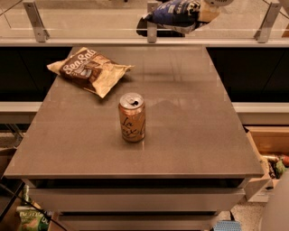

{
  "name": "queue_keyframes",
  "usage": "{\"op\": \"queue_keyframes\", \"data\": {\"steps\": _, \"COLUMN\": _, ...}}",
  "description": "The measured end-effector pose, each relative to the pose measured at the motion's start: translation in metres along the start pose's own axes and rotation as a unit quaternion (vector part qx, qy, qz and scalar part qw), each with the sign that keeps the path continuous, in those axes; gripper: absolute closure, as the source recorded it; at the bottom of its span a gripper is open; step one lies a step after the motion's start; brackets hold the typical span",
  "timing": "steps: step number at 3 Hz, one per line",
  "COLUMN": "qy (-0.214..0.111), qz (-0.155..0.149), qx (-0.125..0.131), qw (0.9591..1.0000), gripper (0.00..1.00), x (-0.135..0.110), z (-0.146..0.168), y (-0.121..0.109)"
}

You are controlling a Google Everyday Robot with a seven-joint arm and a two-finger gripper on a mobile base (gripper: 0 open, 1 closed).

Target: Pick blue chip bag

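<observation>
The blue chip bag (178,13) is at the top of the camera view, lifted above the far edge of the brown table (180,135). Its right end is held by my gripper (208,10), which reaches in from the top right edge and is mostly cut off by the frame. The bag hangs tilted, with its left end lower. A black object lies just below it, on the surface behind the table.
A brown and tan Sea Salt chip bag (88,70) lies at the table's far left. An open orange can (132,117) stands upright near the middle. A glass railing with metal posts (152,25) runs behind the table. A cardboard box (268,149) is on the floor at the right.
</observation>
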State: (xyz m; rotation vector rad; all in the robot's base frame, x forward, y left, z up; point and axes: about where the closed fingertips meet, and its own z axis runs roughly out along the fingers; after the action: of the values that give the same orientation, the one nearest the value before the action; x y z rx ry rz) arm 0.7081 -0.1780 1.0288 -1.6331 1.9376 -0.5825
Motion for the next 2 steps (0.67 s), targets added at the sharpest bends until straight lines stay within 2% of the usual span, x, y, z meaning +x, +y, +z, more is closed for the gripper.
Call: {"op": "queue_keyframes", "data": {"steps": 2, "qy": 0.000, "qz": 0.000, "qx": 0.000, "qw": 1.0000, "gripper": 1.00, "x": 0.0000, "z": 0.0000, "y": 0.0000}}
